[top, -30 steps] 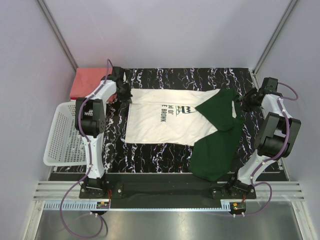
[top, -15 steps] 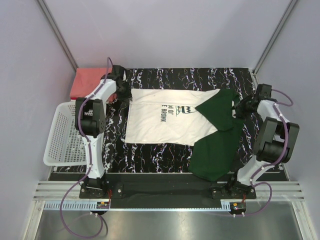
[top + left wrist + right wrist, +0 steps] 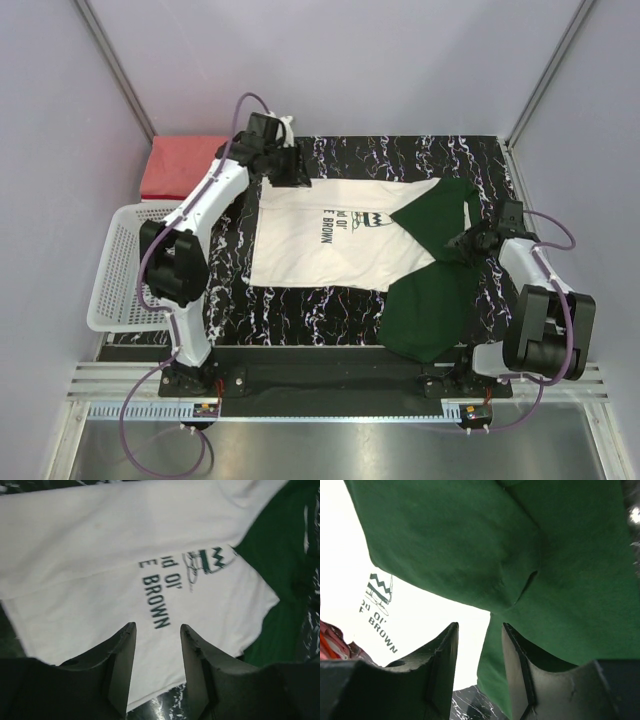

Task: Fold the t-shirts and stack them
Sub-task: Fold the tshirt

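The cream-white t-shirt lies spread on the black marbled table, with its dark lettering facing up. Its dark green parts are folded over the right side and hang toward the near edge. My left gripper hovers over the shirt's far-left corner. It is open in the left wrist view, with mostly white cloth below it. My right gripper is open at the green cloth, and nothing sits between its fingers. The salmon-red t-shirt lies folded at the far left.
A white plastic mesh basket stands on the table's left end, beside the left arm. Grey walls enclose the far and side edges. Bare marbled tabletop shows in front of the shirt.
My left gripper has opened, let go of the shirt's far-left corner, and lifted up and to the right. The right gripper has slid nearer along the green cloth, still open.
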`<state>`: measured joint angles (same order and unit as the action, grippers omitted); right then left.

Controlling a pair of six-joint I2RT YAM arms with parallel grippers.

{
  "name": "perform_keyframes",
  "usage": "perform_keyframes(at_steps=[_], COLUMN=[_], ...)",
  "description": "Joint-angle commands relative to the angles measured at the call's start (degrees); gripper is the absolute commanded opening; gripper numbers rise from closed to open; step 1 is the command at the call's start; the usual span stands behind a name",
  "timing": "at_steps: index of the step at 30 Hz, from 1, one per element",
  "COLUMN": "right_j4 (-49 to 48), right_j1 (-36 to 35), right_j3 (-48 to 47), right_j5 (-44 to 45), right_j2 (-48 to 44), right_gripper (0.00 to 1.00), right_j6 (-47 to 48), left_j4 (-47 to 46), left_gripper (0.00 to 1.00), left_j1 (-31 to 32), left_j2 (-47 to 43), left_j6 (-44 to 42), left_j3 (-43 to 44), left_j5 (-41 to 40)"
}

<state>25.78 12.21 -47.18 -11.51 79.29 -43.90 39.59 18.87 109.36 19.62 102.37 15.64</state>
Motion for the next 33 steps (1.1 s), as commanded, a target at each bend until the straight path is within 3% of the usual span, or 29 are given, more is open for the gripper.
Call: perform_keyframes(at_steps=[1, 5, 13, 27, 29, 31, 33], right_j4=[-3.1, -7.4, -13.2, -17.4, -17.5, -17.6, -17.6], right_j1=[-3.1, -8.1, -10.6, -11.2, -11.2, -11.2, -11.2], right_j3=[1.1, 4.4, 6.7, 6.7, 5.9, 5.5, 5.5], right_j5=[3.3, 6.5, 9.3, 16.0, 15.4, 13.9, 12.6], right_j2=[-1.9, -3.1, 1.8, 4.8, 5.9, 5.2, 2.2], right_gripper=[0.47, 0.47, 0.50, 0.50, 0.44, 0.21, 0.06], right_j6=[-4.3, -6.5, -10.6, -6.6, -6.4, -6.3, -6.4], left_j4=[-1.3, -1.4, -3.3, -4.7, -4.7, -4.8, -5.1], left_gripper=[0.46, 0.47, 0.49, 0.49, 0.49, 0.49, 0.49], left_j1=[3.1, 4.2, 4.2, 4.2, 4.1, 4.2, 4.2], left_j2=[-0.1, -1.6, -8.4, -8.9, -8.8, -8.7, -8.5], left_j6=[0.9, 1.4, -0.2, 0.0, -0.1, -0.2, 0.2], left_j3=[-1.4, -1.6, -10.2, -11.1, -11.2, -11.4, -11.7], left_j5=[7.9, 12.3, 10.6, 11.7, 11.3, 11.1, 11.0])
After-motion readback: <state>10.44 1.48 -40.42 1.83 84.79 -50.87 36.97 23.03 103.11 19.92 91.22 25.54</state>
